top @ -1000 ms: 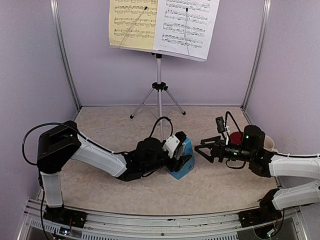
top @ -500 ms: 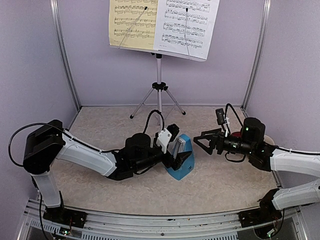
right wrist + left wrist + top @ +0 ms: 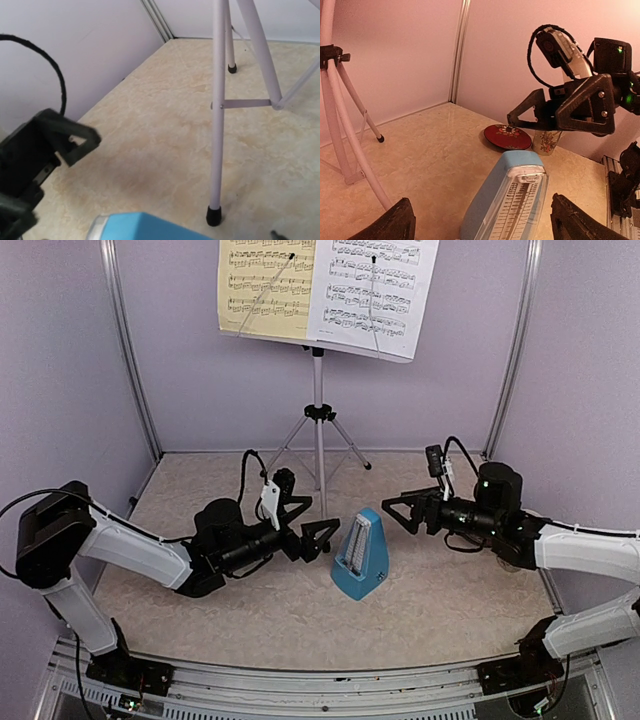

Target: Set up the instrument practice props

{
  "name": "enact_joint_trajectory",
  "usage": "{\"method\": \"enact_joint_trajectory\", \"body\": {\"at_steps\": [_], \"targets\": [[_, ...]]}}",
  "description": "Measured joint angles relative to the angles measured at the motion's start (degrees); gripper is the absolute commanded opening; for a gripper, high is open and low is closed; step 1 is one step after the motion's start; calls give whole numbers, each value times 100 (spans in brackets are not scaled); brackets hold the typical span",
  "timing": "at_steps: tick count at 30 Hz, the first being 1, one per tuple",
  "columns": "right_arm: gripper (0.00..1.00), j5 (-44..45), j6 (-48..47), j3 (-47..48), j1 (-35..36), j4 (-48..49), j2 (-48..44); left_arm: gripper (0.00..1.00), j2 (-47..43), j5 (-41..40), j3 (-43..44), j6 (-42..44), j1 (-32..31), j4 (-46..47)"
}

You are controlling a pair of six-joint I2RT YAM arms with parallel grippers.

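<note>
Right, both pincers are spread wide and neither is carrying anything. The left gripper (image 3: 320, 517) hangs just to the left of the blue metronome (image 3: 362, 555), jaws gaping and clear of its side. Its wrist camera looks straight at the metronome's front face, framed between the two black fingertips (image 3: 400, 222). On the far side of the metronome the right gripper (image 3: 395, 517) is just as wide open. It sits a little higher and slightly behind, pointing back toward the left one with the metronome between them. Nothing is touching the metronome: it stands upright on its own base on the beige marbled table (image 3: 450, 605).

Behind the metronome the music stand (image 3: 318, 430) has its tripod feet planted on the table. High up on its desk sit the yellow sheet (image 3: 265, 285) and, beside it, the white sheet (image 3: 375, 285).

Past the metronome, from the left wrist camera, a red disc (image 3: 507, 136) lies flat, and a patterned mug (image 3: 547, 142) stands just beside it, under the right arm. Lilac walls (image 3: 200, 370) close in the back and sides, with metal posts (image 3: 128, 350) at the corners.
</note>
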Motion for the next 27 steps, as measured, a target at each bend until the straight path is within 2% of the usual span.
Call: {"method": "enact_joint_trajectory", "body": {"at_steps": [6, 16, 27], "targets": [[89, 13, 28, 234, 0, -11, 407, 88, 168, 146, 170, -28, -179, 52], [87, -50, 90, 352, 0, -35, 861, 82, 831, -98, 1003, 409, -610, -459], [87, -203, 96, 389, 2, 13, 994, 64, 1117, -551, 1534, 778, -693, -1163]]}}
